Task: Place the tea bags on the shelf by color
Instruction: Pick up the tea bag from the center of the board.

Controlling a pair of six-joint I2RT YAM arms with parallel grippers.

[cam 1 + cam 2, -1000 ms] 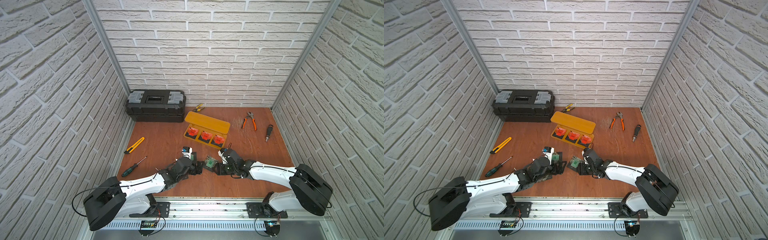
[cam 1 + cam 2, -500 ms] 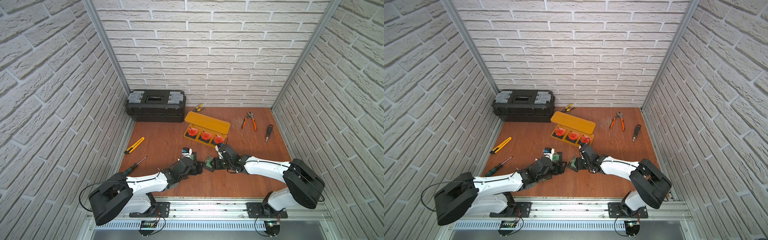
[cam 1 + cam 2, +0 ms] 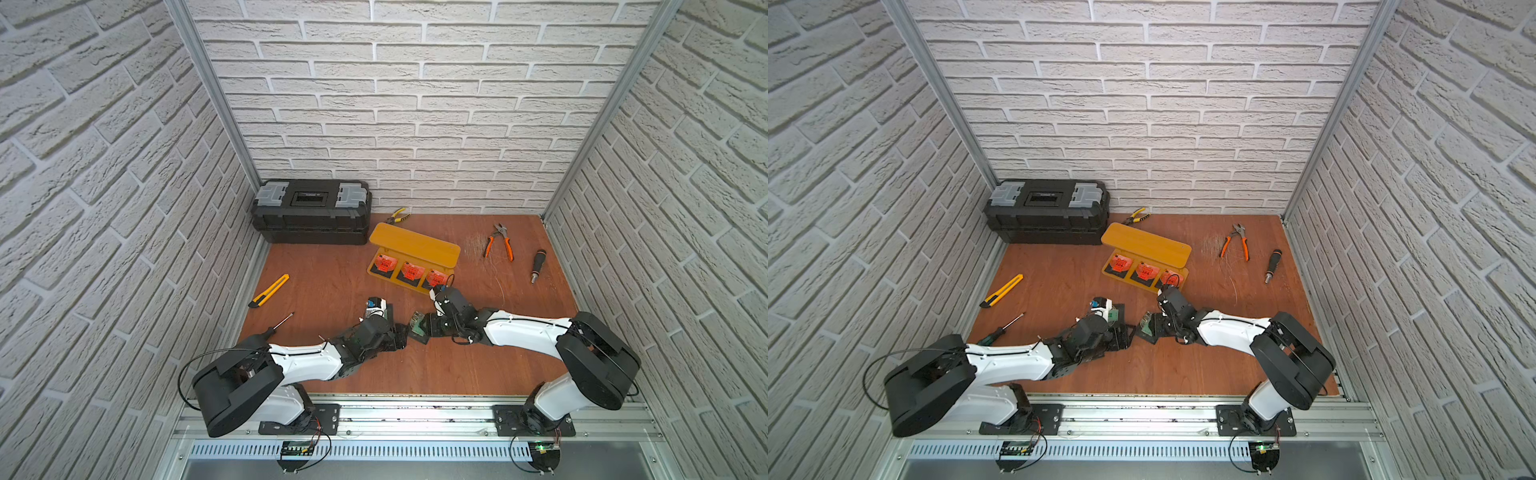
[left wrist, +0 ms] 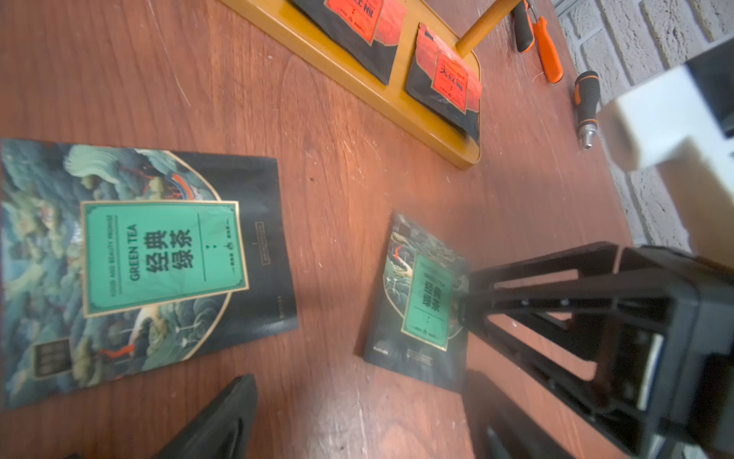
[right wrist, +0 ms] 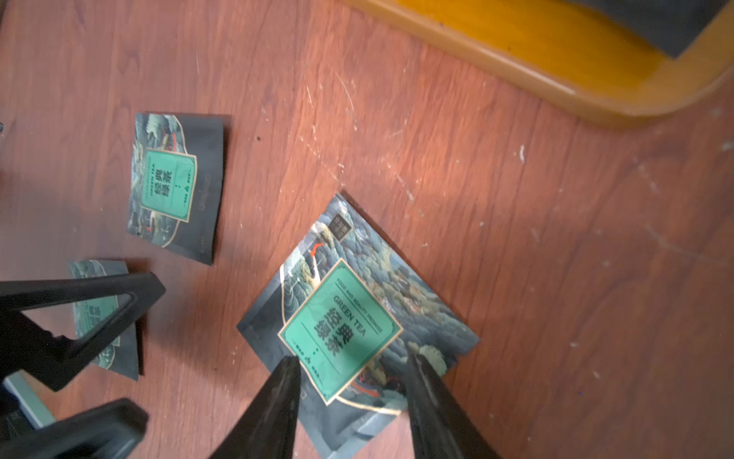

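The yellow shelf [image 3: 415, 245] stands mid-table with three red tea bags [image 3: 410, 272] in a row on its lower board [image 4: 401, 111]. In front of it, my right gripper [image 5: 351, 357] is part open over a green tea bag [image 5: 341, 318], which lies flat on the table [image 3: 417, 324]. My left gripper [image 4: 359, 397] is open just left of it, with only bare table between its fingers. A second green tea bag [image 4: 139, 258] lies flat beside the left gripper. In the right wrist view a third green tea bag [image 5: 99, 314] shows partly behind the left gripper's fingers [image 5: 99, 294].
A black toolbox [image 3: 311, 210] sits at the back left, with yellow pliers [image 3: 397, 215] beside it. Orange pliers [image 3: 498, 243] and a screwdriver bit handle [image 3: 537, 264] lie at the back right. A yellow utility knife [image 3: 269, 290] and a screwdriver [image 3: 279, 325] lie on the left.
My right wrist has swung in toward the shelf and its jaws have narrowed over the green tea bag. The left gripper has narrowed a little and come down lower.
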